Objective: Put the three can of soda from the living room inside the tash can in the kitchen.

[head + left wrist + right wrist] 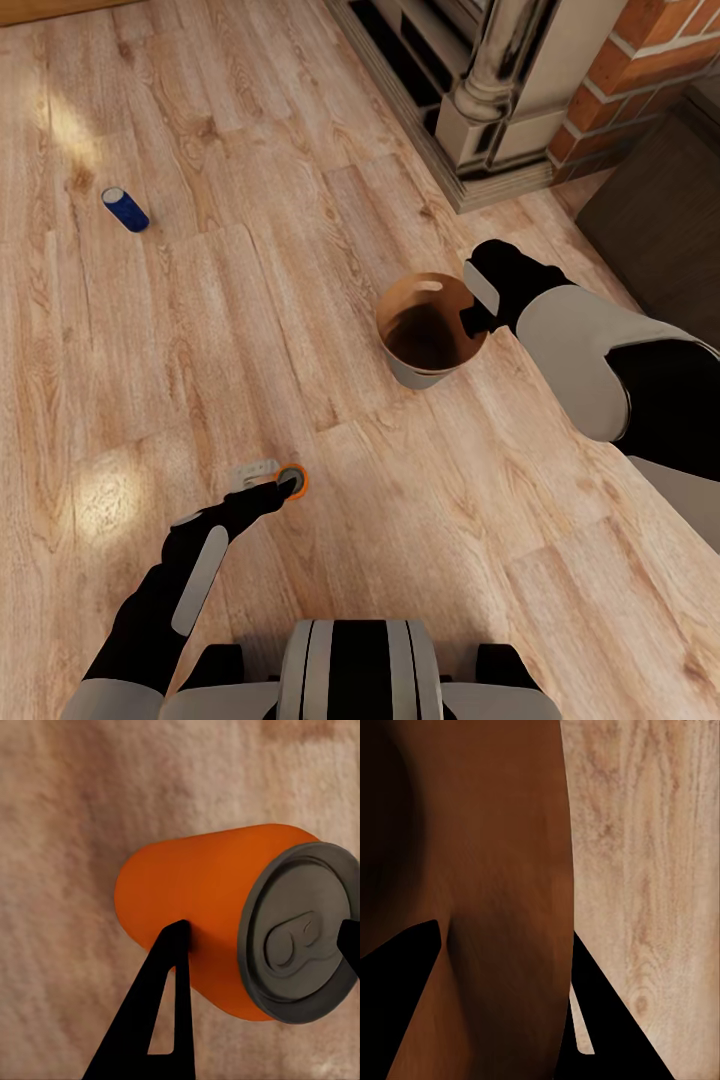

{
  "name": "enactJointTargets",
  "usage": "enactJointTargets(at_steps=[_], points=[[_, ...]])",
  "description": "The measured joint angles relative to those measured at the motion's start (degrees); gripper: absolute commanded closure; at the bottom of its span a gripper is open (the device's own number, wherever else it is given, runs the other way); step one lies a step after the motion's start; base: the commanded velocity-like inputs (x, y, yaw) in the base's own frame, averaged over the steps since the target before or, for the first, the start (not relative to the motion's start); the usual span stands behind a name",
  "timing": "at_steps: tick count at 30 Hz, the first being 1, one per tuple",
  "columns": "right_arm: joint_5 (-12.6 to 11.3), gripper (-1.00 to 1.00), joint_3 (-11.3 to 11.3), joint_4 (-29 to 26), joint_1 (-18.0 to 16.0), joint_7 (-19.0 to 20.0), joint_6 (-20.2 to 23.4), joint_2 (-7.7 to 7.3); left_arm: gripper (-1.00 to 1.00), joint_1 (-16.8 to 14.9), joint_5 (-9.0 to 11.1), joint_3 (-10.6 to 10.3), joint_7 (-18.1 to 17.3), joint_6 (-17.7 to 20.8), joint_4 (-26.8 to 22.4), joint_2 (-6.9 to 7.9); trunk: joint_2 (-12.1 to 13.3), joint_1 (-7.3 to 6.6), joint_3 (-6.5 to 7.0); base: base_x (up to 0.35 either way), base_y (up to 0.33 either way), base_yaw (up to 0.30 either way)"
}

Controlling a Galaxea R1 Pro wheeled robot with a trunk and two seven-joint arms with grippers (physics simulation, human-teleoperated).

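Two cans on show: orange can (pixel 202 922) pinched sideways in left gripper (pixel 285 487), blue can (pixel 125 209) far off on floor (pixel 420 560). Right gripper (pixel 478 318) clamped on bin (pixel 412 372) rim. Might slip from thin grip. Could tip bin if yanked.

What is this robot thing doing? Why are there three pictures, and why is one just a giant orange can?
It is a pretend robot inside a computer game world, steered by a person. The big picture comes from a camera on its head, looking down at its two arms and the wood floor. The other two come from little cameras by each hand, so things look huge. The left gripper is pinching an orange can between its two black fingers. The right gripper is clamped on the rim of the bin, brown inside. A blue can stands upright farther off on the floor. At the far right is a brick fireplace.
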Motion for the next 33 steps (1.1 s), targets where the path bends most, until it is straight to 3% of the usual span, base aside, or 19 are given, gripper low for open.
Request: enactJointTargets(at_steps=[21, 33], points=[[0.5, 1.00, 0.0, -0.1, -0.5, -0.1, 0.0, 0.32, 1.00, 0.0, -0.2, 0.0, 0.0, 0.1, -0.4, 0.00, 0.0, -0.84, -1.34, 0.000, 0.000, 0.000], [0.2, 1.00, 0.4, 0.0, -1.3, -0.1, 0.0, 0.36, 1.00, -0.1, 0.1, 0.0, -0.1, 0.3, 1.3, -0.01, 4.8, -2.14, 0.04, 0.000, 0.000, 0.000]])
